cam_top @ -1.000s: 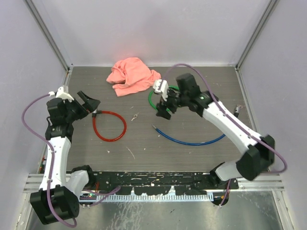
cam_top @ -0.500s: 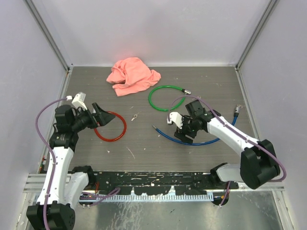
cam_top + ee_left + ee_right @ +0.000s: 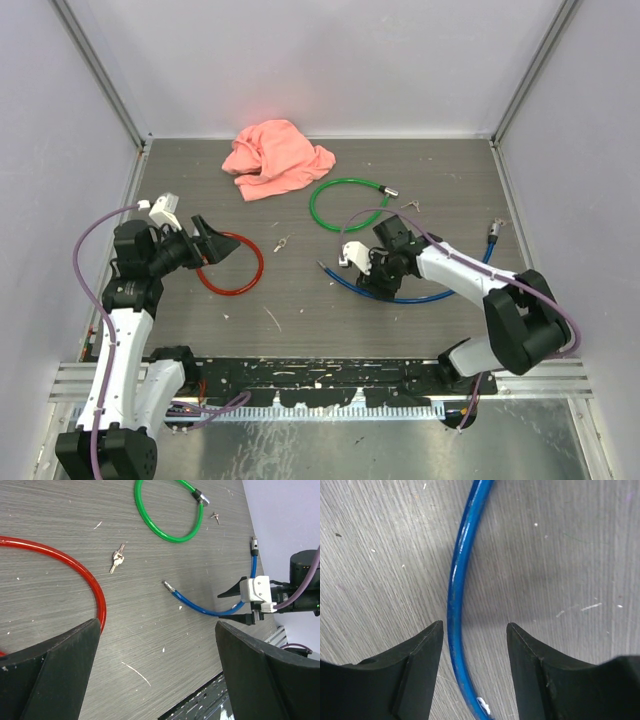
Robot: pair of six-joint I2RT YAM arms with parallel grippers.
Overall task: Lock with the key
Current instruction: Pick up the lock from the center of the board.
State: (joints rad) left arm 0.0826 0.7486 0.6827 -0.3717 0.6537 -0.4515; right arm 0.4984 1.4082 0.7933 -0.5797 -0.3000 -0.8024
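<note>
The right pincer is held spread open low over the dark grey wood-grain surface. The blue plastic-coated cable lock passes between its two black fingers, and nothing is clamped. Whether the cable is touched cannot be told. The blue cable is seen unfastened: its thin metal tip and its barrel end lie well apart.

The small silver bunch of keys is left lying flat on the surface, between the red plastic-coated cable loop and the blue cable's tip, apart from both pincers. A second small key is seen just beside the closed green plastic-coated cable loop.

The left pincer is held wide open and empty above the far edge of the red loop. A crumpled pink cloth is seen at the far side.
</note>
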